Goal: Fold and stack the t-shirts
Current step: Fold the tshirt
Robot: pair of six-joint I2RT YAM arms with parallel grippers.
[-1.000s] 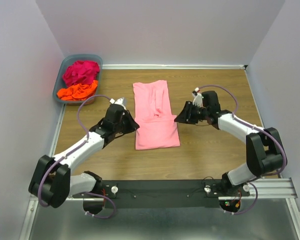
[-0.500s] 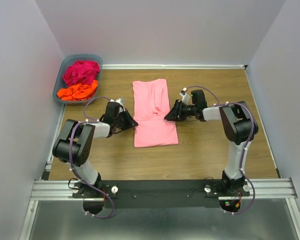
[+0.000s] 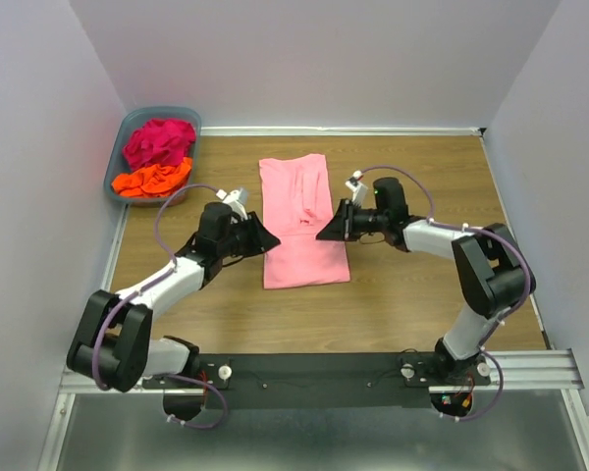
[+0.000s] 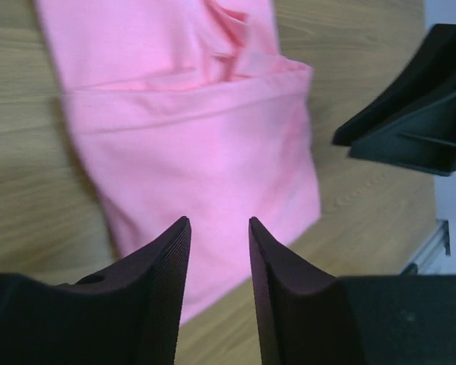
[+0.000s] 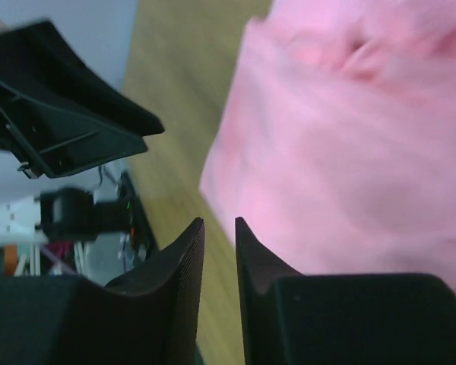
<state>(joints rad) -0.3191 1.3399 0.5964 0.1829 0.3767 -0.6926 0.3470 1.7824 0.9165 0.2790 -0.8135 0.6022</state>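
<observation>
We see the light pink t-shirt [image 3: 302,221] lying flat mid-table [image 3: 412,289], folded into a long strip. Our left gripper [image 3: 265,240] is just beside its left edge and our right gripper [image 3: 324,233] is just beside its right edge. Both have jaws narrowly parted and hold nothing. The magenta t-shirt [image 3: 159,140] and orange t-shirt [image 3: 154,180] lie bunched in the basket [image 3: 163,110].

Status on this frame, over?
Left pincer open, empty, at left edge of pink shirt. Right pincer narrowly open, empty, at its right edge. Shirt partly folded, flat on table. Nothing in the way.
</observation>
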